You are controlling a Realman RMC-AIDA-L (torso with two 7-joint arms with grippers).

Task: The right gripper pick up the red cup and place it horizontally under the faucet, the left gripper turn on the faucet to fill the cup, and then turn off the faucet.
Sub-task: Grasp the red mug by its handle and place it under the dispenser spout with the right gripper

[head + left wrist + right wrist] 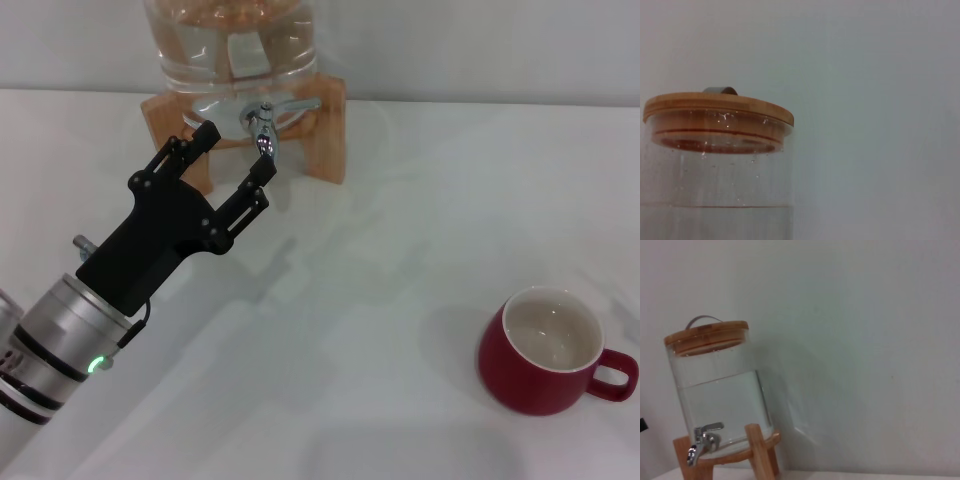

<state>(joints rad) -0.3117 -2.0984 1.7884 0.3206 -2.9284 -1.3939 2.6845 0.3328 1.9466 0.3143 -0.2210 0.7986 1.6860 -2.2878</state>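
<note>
The red cup (530, 375) stands upright on the white table at the front right, white inside, its handle pointing right, with nothing holding it. The chrome faucet (262, 125) sticks out of the clear water jar (230, 40) at the back; the right wrist view shows the faucet (702, 440) from the side with its lever flat. My left gripper (238, 152) is open just in front of the faucet, one fingertip beside the spout, holding nothing. No water runs. My right gripper is out of view.
The jar rests in a wooden stand (325, 130) at the table's back edge against a pale wall. Its wooden lid (715, 107) is at the left of the left wrist view. White table (400, 250) lies between the stand and the cup.
</note>
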